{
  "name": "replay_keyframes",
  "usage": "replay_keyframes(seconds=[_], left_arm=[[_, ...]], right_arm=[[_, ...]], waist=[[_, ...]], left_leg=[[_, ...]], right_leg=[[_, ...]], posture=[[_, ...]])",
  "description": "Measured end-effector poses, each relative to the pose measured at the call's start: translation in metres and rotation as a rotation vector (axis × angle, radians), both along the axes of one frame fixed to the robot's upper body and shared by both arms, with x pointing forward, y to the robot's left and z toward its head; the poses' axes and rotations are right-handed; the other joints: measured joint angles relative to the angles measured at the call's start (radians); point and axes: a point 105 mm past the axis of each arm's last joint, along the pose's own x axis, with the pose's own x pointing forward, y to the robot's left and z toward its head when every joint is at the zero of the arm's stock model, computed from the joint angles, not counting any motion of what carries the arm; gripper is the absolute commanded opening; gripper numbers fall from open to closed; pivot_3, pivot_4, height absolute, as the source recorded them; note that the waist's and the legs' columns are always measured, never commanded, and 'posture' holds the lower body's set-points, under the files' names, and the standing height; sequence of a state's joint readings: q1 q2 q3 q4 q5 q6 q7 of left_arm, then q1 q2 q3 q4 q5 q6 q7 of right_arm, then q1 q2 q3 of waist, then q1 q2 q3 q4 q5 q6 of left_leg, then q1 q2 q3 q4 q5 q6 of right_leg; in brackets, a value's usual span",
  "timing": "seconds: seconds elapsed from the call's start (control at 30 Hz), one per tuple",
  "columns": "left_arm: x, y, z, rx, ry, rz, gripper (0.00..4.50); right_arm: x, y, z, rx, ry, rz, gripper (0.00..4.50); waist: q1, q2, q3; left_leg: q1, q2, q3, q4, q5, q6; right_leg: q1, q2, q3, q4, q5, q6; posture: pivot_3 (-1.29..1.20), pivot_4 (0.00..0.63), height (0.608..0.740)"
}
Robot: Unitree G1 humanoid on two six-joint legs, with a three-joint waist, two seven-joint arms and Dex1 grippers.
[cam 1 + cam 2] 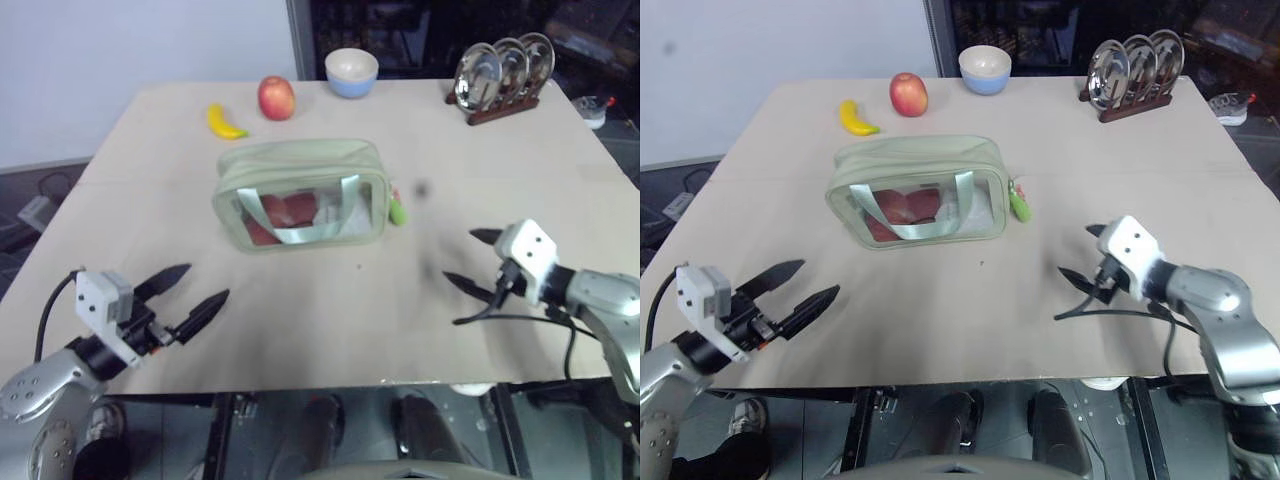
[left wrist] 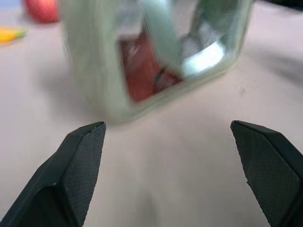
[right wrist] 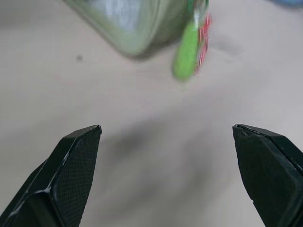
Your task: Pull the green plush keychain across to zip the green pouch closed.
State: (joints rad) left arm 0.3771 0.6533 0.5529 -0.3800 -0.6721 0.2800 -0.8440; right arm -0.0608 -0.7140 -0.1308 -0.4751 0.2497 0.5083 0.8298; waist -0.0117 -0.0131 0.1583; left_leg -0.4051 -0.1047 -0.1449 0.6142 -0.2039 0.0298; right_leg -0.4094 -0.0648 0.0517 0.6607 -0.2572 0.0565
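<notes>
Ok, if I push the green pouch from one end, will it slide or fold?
The green pouch looks soft-sided with clear panels, so it would probably dent before sliding. The red contents likely add some weight and hold its shape. Its strap handle seems floppy, a poor push point.

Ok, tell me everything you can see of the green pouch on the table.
The green pouch is a pale sage, soft-looking rectangular bag with a clear front panel, red contents showing through and a pale strap handle looped across the front. It sits upright mid-table. A lime-green keychain hangs at its right end. Neither tool touches it.
</notes>
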Motion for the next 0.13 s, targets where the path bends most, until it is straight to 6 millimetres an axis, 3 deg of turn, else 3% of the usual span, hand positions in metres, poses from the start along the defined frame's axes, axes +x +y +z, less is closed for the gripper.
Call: replay_keyframes(seconds=[0.13], left_arm=[[-0.0030, 0.0040, -0.0003, -0.003, 0.007, 0.016, 4.38]], right_arm=[[-0.0132, 0.0034, 0.0006, -0.011, 0.016, 0.035, 4.50]], waist=[[0.009, -0.001, 0.000]], left_leg=[[0.001, 0.003, 0.001, 0.003, -0.002, -0.003]], right_leg=[[0.001, -0.007, -0.010, 0.000, -0.001, -0.001]], posture=[[0.00, 0.150, 0.740]])
